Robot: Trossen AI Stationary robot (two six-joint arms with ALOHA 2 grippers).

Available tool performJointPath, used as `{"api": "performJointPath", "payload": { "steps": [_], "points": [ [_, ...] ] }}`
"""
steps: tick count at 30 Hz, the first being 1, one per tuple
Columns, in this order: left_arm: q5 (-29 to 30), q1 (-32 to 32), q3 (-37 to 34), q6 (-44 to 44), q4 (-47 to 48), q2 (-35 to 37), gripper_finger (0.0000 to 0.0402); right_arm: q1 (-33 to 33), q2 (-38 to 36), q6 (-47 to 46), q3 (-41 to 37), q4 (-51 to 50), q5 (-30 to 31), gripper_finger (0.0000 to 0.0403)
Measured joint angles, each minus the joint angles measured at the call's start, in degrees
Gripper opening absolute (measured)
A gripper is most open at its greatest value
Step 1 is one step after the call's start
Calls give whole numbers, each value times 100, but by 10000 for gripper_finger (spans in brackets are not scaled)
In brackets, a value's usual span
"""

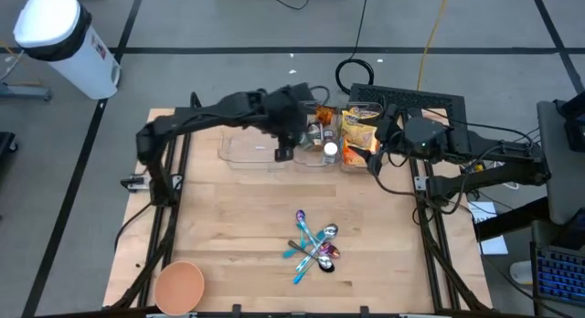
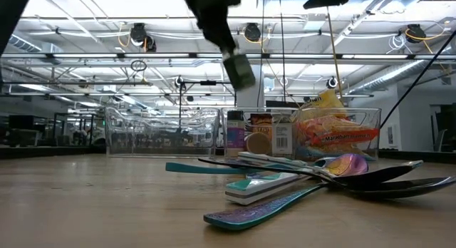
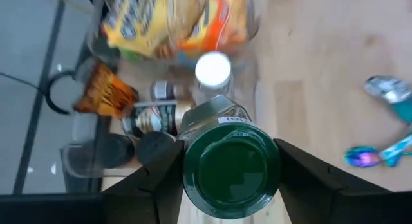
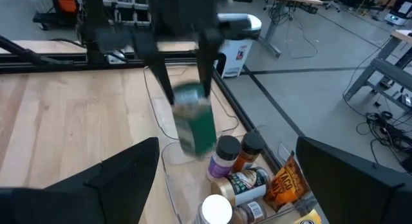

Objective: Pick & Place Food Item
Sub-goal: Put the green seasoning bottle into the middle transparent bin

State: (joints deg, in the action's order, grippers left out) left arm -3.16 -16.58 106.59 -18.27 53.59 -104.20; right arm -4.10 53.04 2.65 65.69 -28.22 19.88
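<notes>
So the green-lidded jar (image 3: 230,169) is up in the air over the clear bins (image 1: 274,146) at the far side of the tabletop (image 1: 247,217), pinched between the fingers of the left pincer (image 3: 230,179), which is partly closed around its sides. From the right wrist view the jar (image 4: 196,121) hangs roughly upright with a bit of a tilt, lid end up, long axis close to vertical. The right pincer (image 1: 375,158) sits wide open with nothing in it, over the bin stuffed with snack bags (image 1: 361,128). Small bottles (image 4: 235,156) lie in the middle bin. Closer in, a pile of colourful spoons (image 1: 315,248) and an orange bowl (image 1: 178,286) sit on the light wood. A white bin (image 1: 64,39) stands on the grey floor, and the room behind looks like a big lab with ceiling lights.
</notes>
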Motion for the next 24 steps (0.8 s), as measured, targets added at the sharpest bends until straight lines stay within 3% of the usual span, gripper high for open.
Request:
{"api": "performJointPath", "payload": {
  "steps": [12, 19, 24],
  "points": [
    [4, -308, -4, -109, -15, -1317, 208, 0, 0, 20, -27, -8, 0, 357],
    [-470, -386, -4, -76, 4, -1604, 208, -101, -18, 63, -334, 8, 1, 357],
    [-456, -386, -28, -55, -28, -1662, 208, -249, -20, 64, -415, 16, -9, 357]
  ]
}}
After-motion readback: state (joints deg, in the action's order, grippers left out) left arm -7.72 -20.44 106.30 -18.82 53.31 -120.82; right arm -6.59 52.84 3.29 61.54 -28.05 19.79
